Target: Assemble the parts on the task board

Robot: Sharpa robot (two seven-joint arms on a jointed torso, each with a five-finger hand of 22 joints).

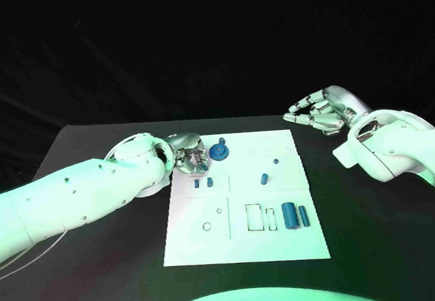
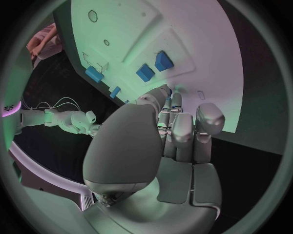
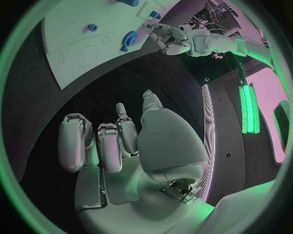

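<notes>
The white flat task board (image 1: 246, 240) lies mid-table on the black table (image 1: 106, 269), a round blue gear part (image 1: 220, 152) near its far left corner and two blue cylinder parts (image 1: 296, 216) toward its right edge.

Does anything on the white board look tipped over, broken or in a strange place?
Nothing stands out. The task board lies flat, the blue parts rest on it, and the left hand is just left of the blue gear.
</notes>
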